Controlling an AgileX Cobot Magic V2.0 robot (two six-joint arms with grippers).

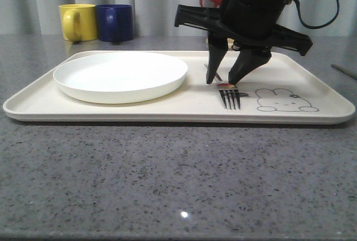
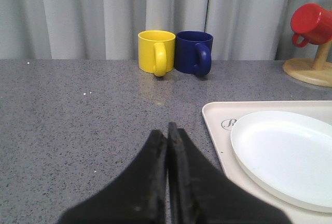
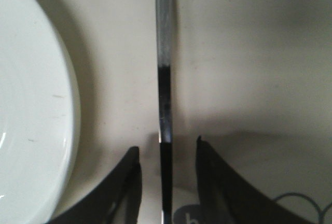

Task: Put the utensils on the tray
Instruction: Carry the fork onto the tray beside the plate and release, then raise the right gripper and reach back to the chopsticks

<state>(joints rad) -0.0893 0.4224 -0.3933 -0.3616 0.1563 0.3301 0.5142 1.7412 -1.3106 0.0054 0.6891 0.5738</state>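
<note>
The cream tray (image 1: 167, 110) lies across the table with the white plate (image 1: 120, 75) on its left half. A silver fork (image 1: 229, 96) lies flat on the tray beside the rabbit drawing, tines toward the front. My right gripper (image 1: 222, 80) stands open straight over the fork, one finger on each side of its handle (image 3: 164, 79), not touching it. The plate (image 3: 31, 105) shows beside it. My left gripper (image 2: 167, 130) is shut on nothing, hovering over the bare table just left of the tray (image 2: 215, 125) and plate (image 2: 285, 151).
A yellow mug (image 1: 78, 22) and a blue mug (image 1: 115, 22) stand behind the tray's left end. A red mug (image 2: 311, 23) hangs on a wooden stand (image 2: 311, 71) at the back right. A thin metal piece (image 1: 345, 71) lies at the right edge.
</note>
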